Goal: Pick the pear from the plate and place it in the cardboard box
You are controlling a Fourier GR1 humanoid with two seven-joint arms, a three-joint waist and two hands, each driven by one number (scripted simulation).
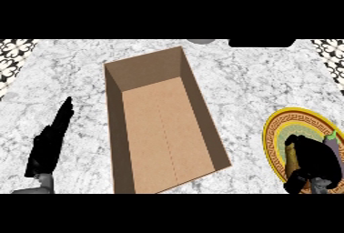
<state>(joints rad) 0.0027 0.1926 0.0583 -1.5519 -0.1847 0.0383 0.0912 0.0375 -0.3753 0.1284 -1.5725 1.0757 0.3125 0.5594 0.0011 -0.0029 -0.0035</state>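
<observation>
Head view. Right robot hand (314, 160) sits over the near part of the plate (282, 122), fingers curled down over something there; a tan-brown sliver (293, 154) shows at its left edge, probably the pear, though most of it is hidden, so shape and stem cannot be read. A small dark purple-grey item (332, 142) lies on the plate just beside the hand; identity unclear.

Judged step: securing the grasp before lifting. To do well: lift straight up to clear the plate rim, then carry left over the near wall of the cardboard box (164, 132), which stands open and empty, and let go low inside.

Left robot hand (48, 141) rests on the table (249, 82) at the left, fingers straight, holding nothing.
</observation>
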